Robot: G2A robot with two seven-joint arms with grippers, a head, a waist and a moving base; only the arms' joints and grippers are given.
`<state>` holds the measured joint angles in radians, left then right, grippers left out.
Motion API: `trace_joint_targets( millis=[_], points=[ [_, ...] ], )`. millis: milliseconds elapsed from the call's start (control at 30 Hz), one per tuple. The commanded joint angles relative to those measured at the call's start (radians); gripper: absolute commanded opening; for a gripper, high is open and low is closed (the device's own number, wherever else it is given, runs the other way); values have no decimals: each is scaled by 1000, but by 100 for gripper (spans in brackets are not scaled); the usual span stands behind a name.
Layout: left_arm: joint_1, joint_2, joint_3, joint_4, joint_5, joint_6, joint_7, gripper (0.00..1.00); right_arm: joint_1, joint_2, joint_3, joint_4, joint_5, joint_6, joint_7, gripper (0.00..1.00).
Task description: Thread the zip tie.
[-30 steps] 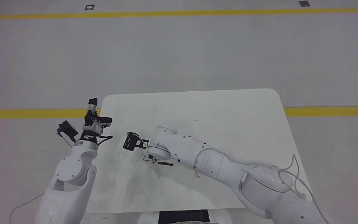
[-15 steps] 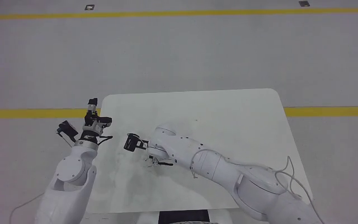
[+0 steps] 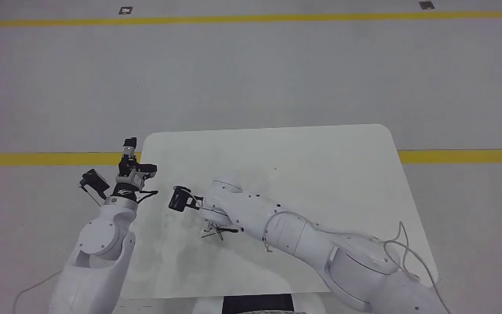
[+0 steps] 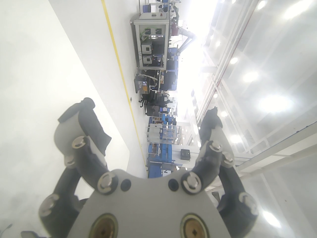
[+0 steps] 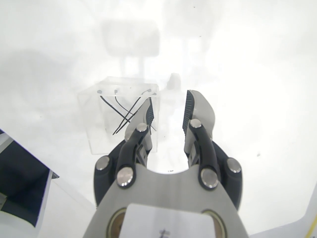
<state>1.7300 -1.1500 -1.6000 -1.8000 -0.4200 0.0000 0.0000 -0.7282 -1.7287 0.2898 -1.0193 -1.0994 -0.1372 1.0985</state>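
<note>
Right pincer (image 5: 169, 97) agape (empty); zip ties (image 5: 125, 115) near

On my feed I see a white table (image 3: 329, 157) with rounded corners standing on a pale grey floor (image 3: 251, 71). One yellow line (image 3: 251, 18) crosses the floor far beyond the table, and a second yellow stripe (image 3: 63, 158) runs level with the table's far edge, showing on both sides of it. Two small dark square markers (image 3: 125, 10) (image 3: 426, 5) lie by the far line. From the left wrist camera I can make out a metal-framed cabinet (image 4: 151, 43) of equipment, blue racks (image 4: 161, 149) and bright ceiling lights (image 4: 272, 102). A dark speck (image 5: 258, 154) marks the tabletop.
</note>
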Motion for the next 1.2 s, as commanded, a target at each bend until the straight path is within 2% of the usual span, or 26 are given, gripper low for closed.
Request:
trace_joint_targets(
  millis=[0,100,200,433,533,600,767,900,1167],
  points=[
    [0,0,0,0,0,0,0,100,-12,12,12,-41,-18,4,21,30],
    [0,0,0,0,0,0,0,100,-32,33,35,-101,-33,-11,45,29],
    [0,0,0,0,0,0,0,100,-63,63,67,-177,-43,-49,72,29],
    [0,0,0,0,0,0,0,100,-135,132,146,-321,-32,-203,135,31],
    [0,0,0,0,0,0,0,100,-142,147,131,-354,-9,-203,167,32],
    [0,0,0,0,0,0,0,100,-132,154,113,-351,10,-203,174,31],
    [0,0,0,0,0,0,0,100,-98,150,81,-299,37,-203,139,31],
    [0,0,0,0,0,0,0,100,-79,129,64,-242,46,-203,104,28],
    [0,0,0,0,0,0,0,100,-47,76,29,-132,59,-196,102,26]
  ],
)
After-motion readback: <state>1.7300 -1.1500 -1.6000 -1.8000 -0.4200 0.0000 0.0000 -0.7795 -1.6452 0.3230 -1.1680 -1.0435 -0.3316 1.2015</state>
